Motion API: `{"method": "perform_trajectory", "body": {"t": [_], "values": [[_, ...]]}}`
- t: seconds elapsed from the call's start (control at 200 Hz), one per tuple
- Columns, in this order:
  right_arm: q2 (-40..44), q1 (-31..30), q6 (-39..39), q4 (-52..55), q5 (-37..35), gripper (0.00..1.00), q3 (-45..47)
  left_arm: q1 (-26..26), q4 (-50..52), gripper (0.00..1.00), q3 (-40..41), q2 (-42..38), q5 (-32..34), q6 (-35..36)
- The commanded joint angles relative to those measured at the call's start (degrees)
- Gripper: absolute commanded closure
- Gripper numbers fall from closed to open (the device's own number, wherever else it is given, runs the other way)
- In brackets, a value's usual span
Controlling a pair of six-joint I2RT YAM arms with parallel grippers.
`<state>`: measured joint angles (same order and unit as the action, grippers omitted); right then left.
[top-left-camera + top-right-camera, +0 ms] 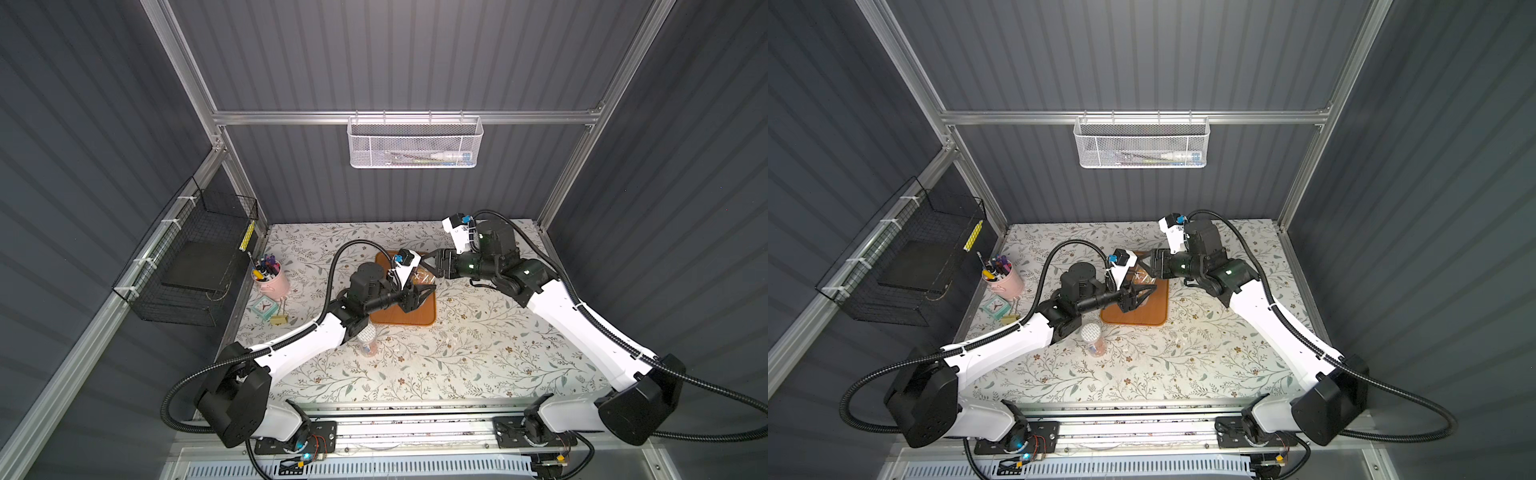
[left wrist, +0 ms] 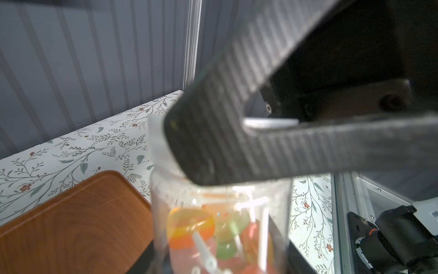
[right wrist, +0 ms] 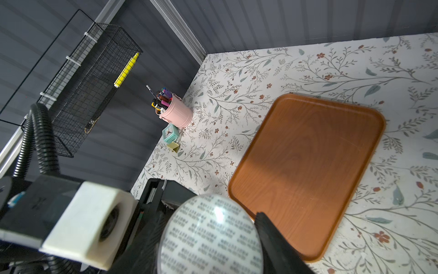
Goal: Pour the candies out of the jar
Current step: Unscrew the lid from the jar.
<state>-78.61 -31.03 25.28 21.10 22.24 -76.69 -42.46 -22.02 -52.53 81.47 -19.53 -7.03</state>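
Floral tabletop (image 1: 457,365); grey ribbed walls (image 1: 395,62); jar (image 2: 220,220) above tray (image 3: 308,166).

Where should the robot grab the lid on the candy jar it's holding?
By the lid's round edge, one finger on each side, coming in from its flat printed top. The left pincer is clamped on the jar's clear body, so only the lid end is free to grab. The right pincer is closing on the lid there.

A lab robot cell: aluminium framing (image 1: 291,117) and grey ribbed panels (image 1: 415,54) enclose two arms (image 1: 307,338) on a rail (image 1: 415,428). The floral-covered surface (image 1: 478,365), pink pen cup (image 1: 277,283) and small clock (image 1: 265,308) lend a home-desk look.
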Motion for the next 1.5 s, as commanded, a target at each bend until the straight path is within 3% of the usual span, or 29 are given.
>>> {"method": "perform_trajectory", "body": {"t": [0.0, 0.055, 0.225, 0.455, 0.815, 1.121, 1.361, 1.496], "values": [[0.3, 0.0, -2.8, -0.7, 2.9, 0.46, -1.2, -0.3, -2.3, 1.00, -1.3, -1.4, -3.1, -0.3], [1.1, 0.4, -5.3, -2.2, 6.4, 0.47, -0.8, -0.1, -3.9, 1.00, -1.1, -1.2, -7.1, -0.8], [4.0, 2.9, -9.7, -11.0, 26.9, 0.46, 1.7, 0.7, -9.0, 1.00, -2.0, 0.1, -20.7, -5.5], [4.8, 3.6, -12.8, -8.5, 33.2, 0.49, -0.2, 1.9, -18.6, 1.00, -1.5, 2.0, -28.4, -14.0], [5.8, 4.4, -12.9, -7.9, 31.9, 0.48, 0.5, 2.1, -15.9, 1.00, -3.1, 3.5, -29.2, -13.8], [6.1, 4.4, -13.9, -5.2, 27.5, 0.21, -0.1, 2.1, -6.1, 1.00, -3.5, 1.0, -23.3, -6.1], [7.2, 4.5, -15.0, 0.8, 15.2, 0.15, -1.0, 2.1, -3.8, 1.00, -2.8, -0.5, -17.0, -3.2], [7.7, 4.3, -13.8, 2.5, 14.0, 0.14, -0.1, 2.1, -2.7, 1.00, -2.8, -1.2, -15.1, -1.6]]}}
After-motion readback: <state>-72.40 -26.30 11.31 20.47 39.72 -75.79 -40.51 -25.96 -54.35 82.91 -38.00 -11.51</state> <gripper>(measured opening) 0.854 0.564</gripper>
